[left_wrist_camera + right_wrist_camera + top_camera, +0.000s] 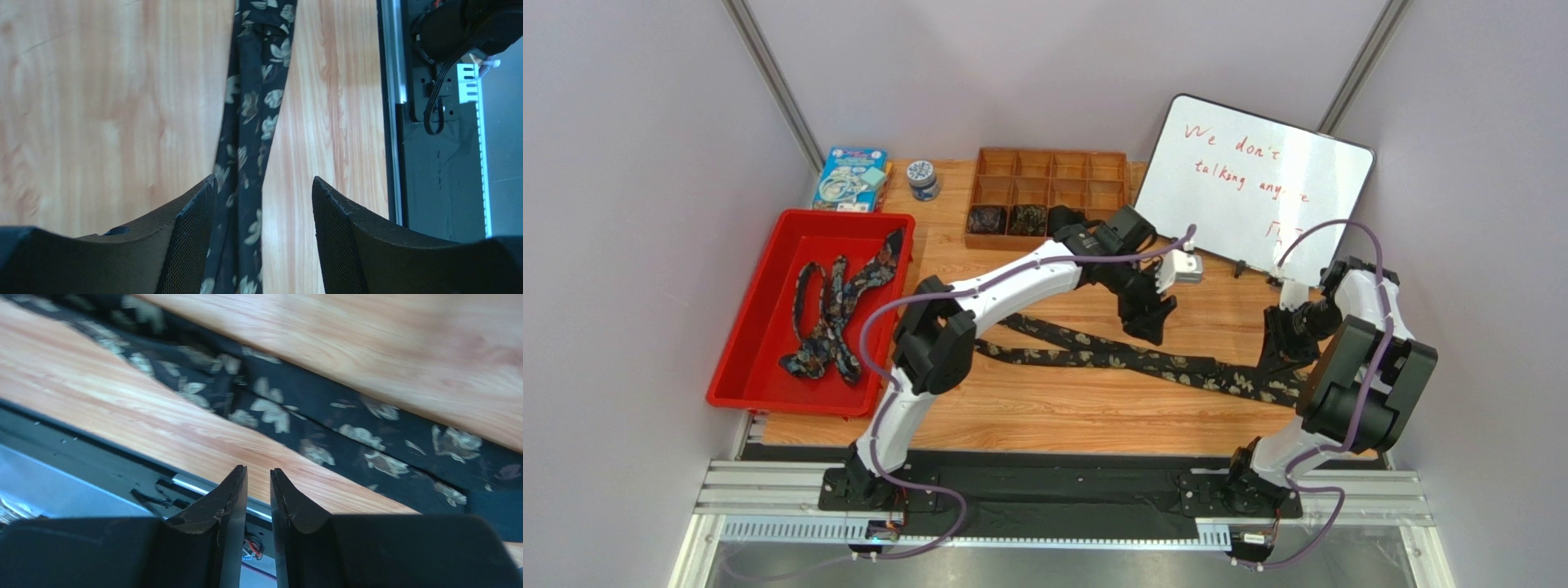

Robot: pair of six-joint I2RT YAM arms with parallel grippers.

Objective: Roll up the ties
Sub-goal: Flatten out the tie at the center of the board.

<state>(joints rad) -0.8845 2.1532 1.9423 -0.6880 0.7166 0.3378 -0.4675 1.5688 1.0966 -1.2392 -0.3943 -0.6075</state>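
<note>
1. Black ribbed jaws of my left gripper (pixel 264 191) stand wide, one on either side of the tie (pixel 255 116). The tie lies flat between them, and I cannot tell whether they touch it. I judge this straddle sets up a pinch across its width.
2. My right gripper (pixel 258 473) has its jaws narrow, a slit apart, holding nothing. It hangs over the worktop (pixel 1038 423), near the tie's right-hand end, placed, I judge, to pin or lift that end.
3. The tie runs across the wooden worktop as two strands that meet at the right. I judge it is laid out long so a roll can start from one end.
4. Further out, more ties (pixel 830 312) lie loose in the red tray (pixel 734 368) at left. Small coils (pixel 987 219) sit in the compartment box (pixel 1051 165) at the back, presumably finished.
</note>
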